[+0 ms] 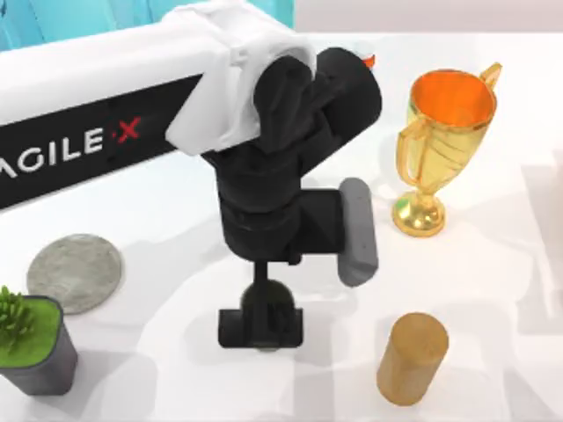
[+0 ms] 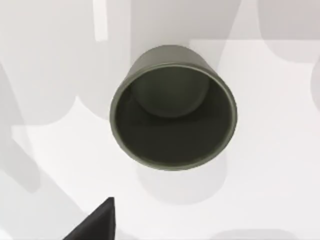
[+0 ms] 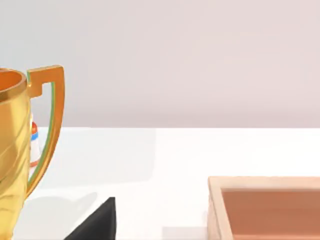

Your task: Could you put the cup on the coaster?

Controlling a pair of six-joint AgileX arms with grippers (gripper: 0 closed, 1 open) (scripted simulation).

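Grey-green cup [image 2: 173, 107], upright, dark inside

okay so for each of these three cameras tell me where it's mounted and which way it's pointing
Top view: above the table, looking down; the left arm reaches across the middle, between coaster and trophy.
Left wrist view: on the left arm's wrist, looking down into the cup; a dark finger tip shows.
Right wrist view: on the right arm's wrist, looking level across the table; a dark finger tip shows.
Shared: the trophy, in the top and right wrist views.
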